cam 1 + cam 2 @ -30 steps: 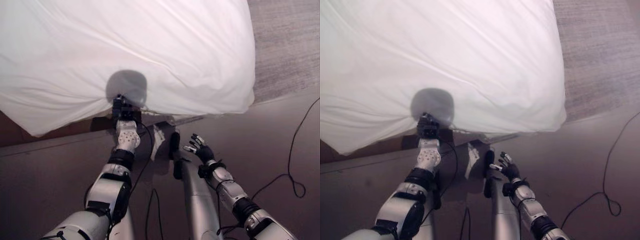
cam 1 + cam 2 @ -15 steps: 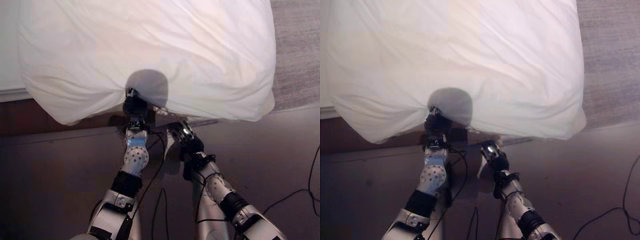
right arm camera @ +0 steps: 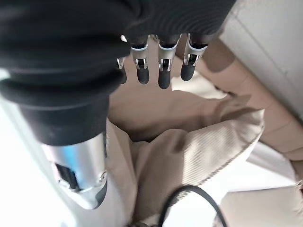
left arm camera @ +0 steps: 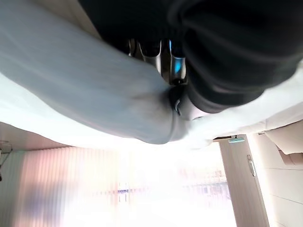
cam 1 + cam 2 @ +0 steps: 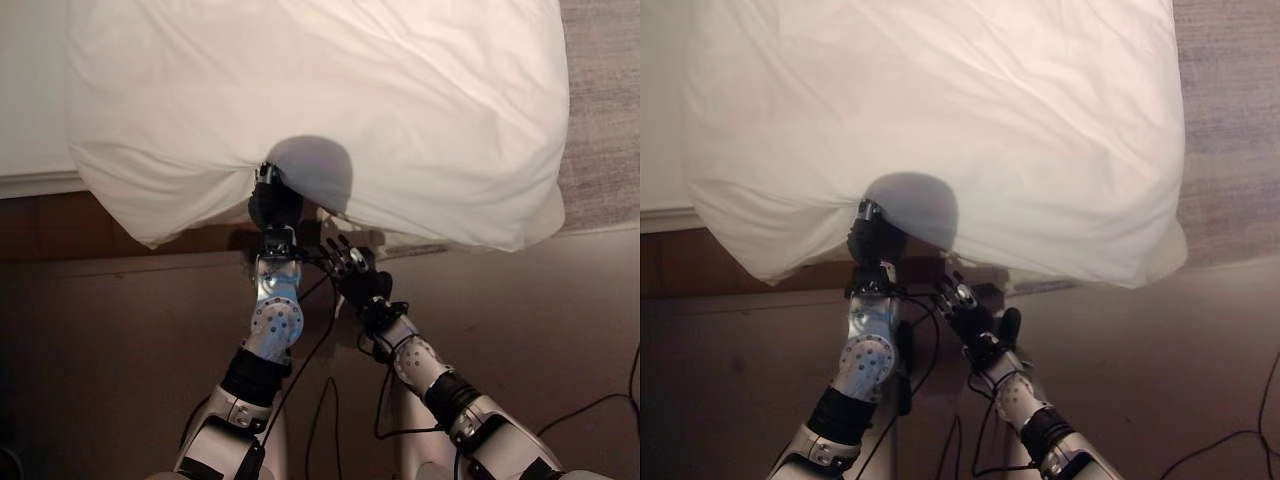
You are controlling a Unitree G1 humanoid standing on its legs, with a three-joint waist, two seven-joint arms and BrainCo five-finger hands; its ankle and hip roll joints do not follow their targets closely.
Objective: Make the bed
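- The large white puffy duvet (image 5: 330,110) runs past the top edge, so its far side is cut off.
- The left hand (image 5: 272,203) reaches under the duvet's hanging edge; whether its fingertips grip cannot be told.

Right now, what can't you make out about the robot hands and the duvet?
- Left robot hand: in the eye views its fingers are tucked under the duvet edge; grip unclear.
- Left wrist view: the dark cover and cloth hide the fingertips.
- Duvet far end: cut off by the eye views' top edge.
- Right robot hand: open, contact with cloth unclear.
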